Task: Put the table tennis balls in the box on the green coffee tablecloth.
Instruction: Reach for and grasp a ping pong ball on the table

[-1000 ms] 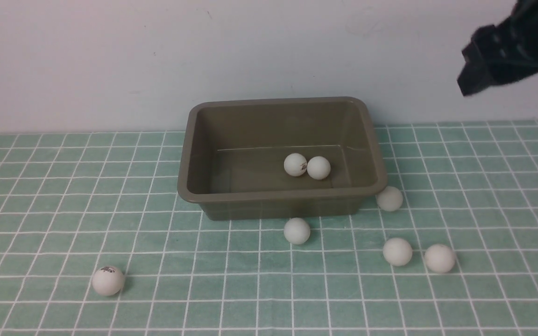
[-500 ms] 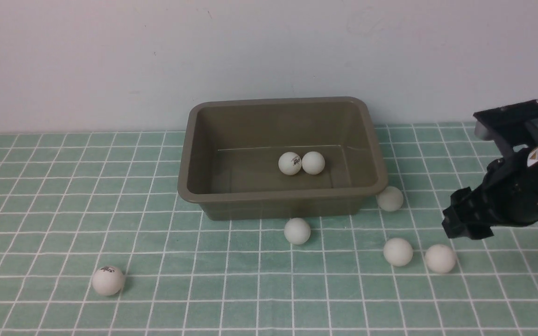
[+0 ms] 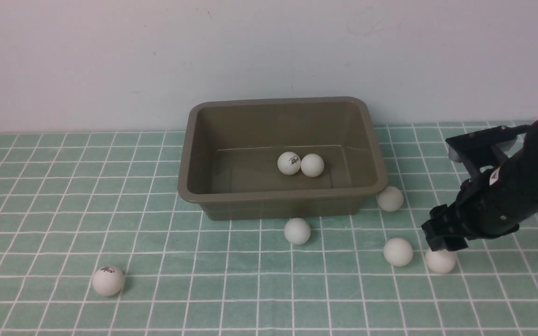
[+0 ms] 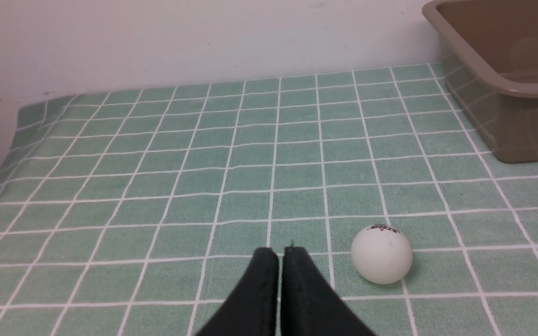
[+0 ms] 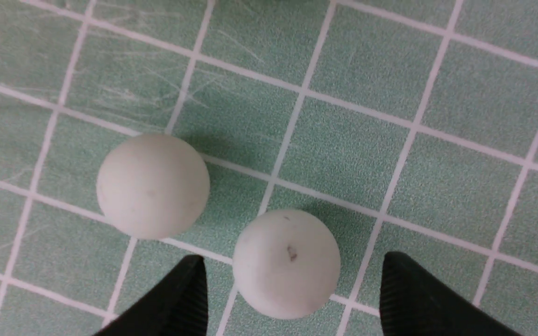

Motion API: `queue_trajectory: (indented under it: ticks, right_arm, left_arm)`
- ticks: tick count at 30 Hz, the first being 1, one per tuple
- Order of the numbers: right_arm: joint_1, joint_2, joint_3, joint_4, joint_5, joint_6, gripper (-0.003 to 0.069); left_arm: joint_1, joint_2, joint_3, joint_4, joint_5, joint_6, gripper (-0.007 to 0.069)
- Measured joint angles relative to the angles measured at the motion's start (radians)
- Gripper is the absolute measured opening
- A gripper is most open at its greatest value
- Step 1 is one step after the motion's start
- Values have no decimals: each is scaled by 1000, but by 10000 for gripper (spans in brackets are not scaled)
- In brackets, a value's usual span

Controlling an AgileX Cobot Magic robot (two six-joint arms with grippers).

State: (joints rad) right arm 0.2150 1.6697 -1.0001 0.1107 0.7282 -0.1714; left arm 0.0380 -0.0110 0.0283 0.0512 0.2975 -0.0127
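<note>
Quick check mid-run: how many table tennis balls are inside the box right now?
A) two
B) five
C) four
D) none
A: two table tennis balls lie side by side on the floor of the box; the others are outside it on the green coffee tablecloth.

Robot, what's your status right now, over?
Right gripper open, fingers straddling a ball on the cloth. Left gripper shut, empty. Two balls in box. Neighbouring ball close by.

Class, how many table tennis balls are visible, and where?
7 balls: two in the box; on the tablecloth, one far left, one before the box, one beside its right corner, two by the right pincer.
</note>
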Motion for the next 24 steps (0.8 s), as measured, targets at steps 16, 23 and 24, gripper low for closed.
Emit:
queue_trajectory:
  ticks: [16, 23, 24]
  right_arm:
    - [0, 120, 0, -7, -50, 0, 435]
    - [0, 137, -101, -8, 87, -4, 363]
    - [0, 138, -138, -8, 132, -4, 363]
  left_arm:
    - [0, 0, 0, 0, 0, 0, -4]
    - [0, 0, 0, 0, 0, 0, -4]
    - [0, 0, 0, 0, 0, 0, -4]
